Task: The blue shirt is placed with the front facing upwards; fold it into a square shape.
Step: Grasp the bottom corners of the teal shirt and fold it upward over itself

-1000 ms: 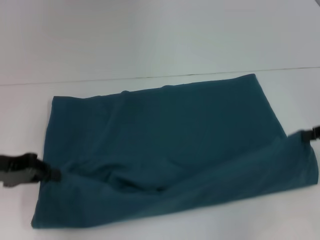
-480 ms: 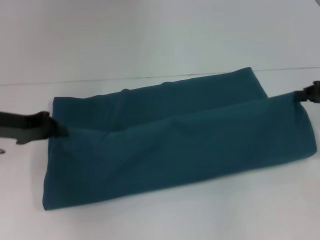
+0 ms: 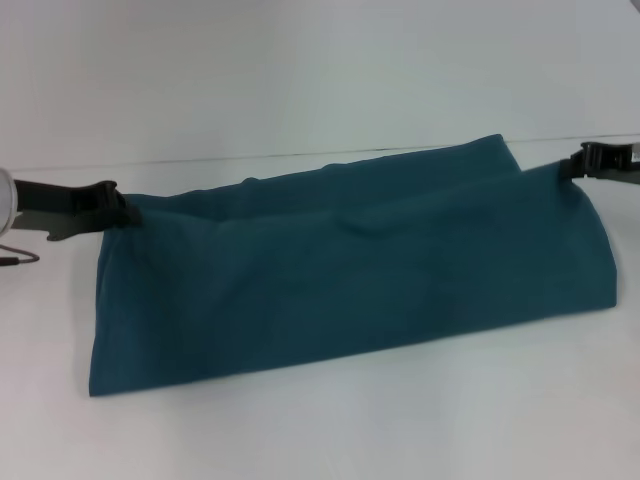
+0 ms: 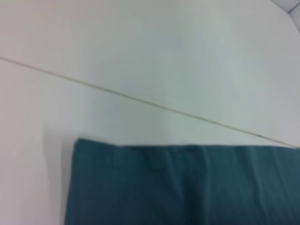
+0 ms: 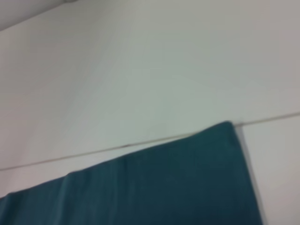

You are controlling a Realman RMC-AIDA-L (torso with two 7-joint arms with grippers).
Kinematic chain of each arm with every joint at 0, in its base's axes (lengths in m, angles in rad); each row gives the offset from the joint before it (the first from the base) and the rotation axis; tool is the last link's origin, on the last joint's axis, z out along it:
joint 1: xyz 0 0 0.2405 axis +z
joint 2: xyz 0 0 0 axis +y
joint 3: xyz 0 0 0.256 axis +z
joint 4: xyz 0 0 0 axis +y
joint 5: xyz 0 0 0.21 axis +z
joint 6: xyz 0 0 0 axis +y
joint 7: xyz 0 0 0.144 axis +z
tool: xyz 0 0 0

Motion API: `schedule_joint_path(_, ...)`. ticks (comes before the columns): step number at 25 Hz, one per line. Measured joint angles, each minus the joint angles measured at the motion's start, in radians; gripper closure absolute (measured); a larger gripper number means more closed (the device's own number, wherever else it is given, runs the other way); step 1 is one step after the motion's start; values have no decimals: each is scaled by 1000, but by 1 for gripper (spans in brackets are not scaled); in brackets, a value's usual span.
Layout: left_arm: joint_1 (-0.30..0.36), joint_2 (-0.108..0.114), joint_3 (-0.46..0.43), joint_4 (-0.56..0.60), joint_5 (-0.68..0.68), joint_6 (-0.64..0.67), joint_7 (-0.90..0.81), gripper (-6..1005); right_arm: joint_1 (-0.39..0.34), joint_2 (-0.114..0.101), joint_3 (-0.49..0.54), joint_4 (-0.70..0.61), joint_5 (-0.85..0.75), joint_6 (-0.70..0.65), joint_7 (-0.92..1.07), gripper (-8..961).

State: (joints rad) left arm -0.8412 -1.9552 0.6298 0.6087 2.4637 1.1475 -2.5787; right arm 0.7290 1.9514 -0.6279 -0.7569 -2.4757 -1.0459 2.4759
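Observation:
The blue shirt [image 3: 350, 275] is a dark teal cloth lying across the white table, with its near half lifted and carried over toward the far edge. No lettering or collar shows. My left gripper [image 3: 122, 210] is shut on the lifted layer's left corner. At the right end, my right gripper [image 3: 578, 163] is shut on the other corner. The raised fold hangs between the two. Both wrist views show mostly white table and the shirt's far edge, with no fingers in them.
The white table [image 3: 320, 430] carries on past a seam [image 3: 250, 157] just behind the shirt. A thin cable [image 3: 18, 260] loops under my left arm.
Both grippers have moved away from me, carrying the shirt's near edge over toward its far edge. The visible cloth has become a narrower band.

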Motion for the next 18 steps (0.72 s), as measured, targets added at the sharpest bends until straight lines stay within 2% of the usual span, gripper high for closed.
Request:
schedule_joint_path(7,-7,-10,2,-4,0,-106,-2,968,36,9,-52,52,-5,147,4,922)
schedule_joint_path(14,-16,-39,35,-5,0,-227,7,967,68,22,-97,122,-5,283,5,923)
schedule_joint_path(18,-20,-48,59,-6,0,-282,2,968,81,27,-130,134,-6,357,5,923)
